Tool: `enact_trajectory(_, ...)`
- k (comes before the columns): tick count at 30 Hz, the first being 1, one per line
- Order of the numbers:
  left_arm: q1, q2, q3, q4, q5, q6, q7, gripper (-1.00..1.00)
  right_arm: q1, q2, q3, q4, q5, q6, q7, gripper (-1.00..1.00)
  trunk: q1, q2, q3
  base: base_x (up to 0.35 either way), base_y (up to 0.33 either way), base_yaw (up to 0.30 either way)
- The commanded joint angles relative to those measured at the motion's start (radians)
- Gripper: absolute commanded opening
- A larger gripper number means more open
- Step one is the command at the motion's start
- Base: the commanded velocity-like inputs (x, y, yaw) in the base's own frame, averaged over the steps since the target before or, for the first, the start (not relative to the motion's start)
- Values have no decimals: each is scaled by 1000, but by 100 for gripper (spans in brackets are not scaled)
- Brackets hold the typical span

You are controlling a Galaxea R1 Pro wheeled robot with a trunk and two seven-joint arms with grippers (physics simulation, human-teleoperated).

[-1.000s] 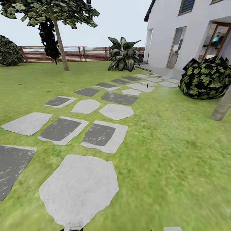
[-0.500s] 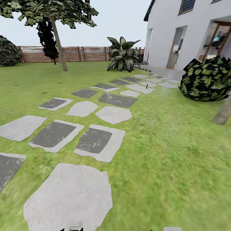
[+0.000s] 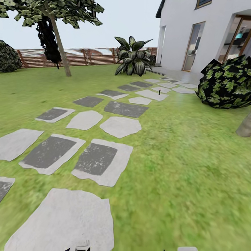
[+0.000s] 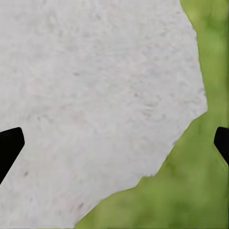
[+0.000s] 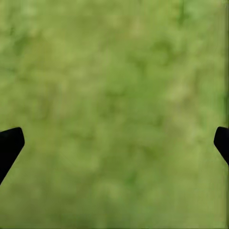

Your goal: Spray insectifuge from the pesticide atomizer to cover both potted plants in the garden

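I am in the garden, on a green lawn (image 3: pixel 188 164) crossed by a path of grey stepping stones (image 3: pixel 120 126). The potted plants are out of view. I cannot make out the pesticide atomizer; a tiny dark upright thing (image 3: pixel 159 92) stands on a far stone, too small to identify. My left gripper (image 4: pixel 114 143) is open, its black fingertips (image 4: pixel 9 145) far apart above a pale stone (image 4: pixel 95 95) and grass. My right gripper (image 5: pixel 114 143) is open over bare grass (image 5: pixel 114 95), with nothing between its fingers.
A brown slatted fence (image 3: pixel 87 57) closes the lawn at the back. A big striped leafy plant (image 3: pixel 134 57) without a pot stands by the white house (image 3: pixel 212 31). A dark bush (image 3: pixel 228 82) and a trunk (image 3: pixel 245 127) are at right, a tree (image 3: pixel 57 38) at left.
The whole head view has shifted: the stones slide down and to the left and the house and bush draw closer, so the camera has moved forward. Both grippers keep their pose.
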Motion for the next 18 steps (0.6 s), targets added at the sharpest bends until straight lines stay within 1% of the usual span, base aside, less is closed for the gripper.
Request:
enact_trajectory(1, 0, 0, 1, 0, 1, -3, -1, 100, 0, 0, 0, 1, 0, -3, 0, 100, 0, 0, -1, 334, -155, 0)
enact_trajectory(18, 0, 0, 1, 0, 1, -3, -1, 100, 0, 0, 0, 1, 0, -3, -1, 100, 0, 0, -1, 334, -155, 0)
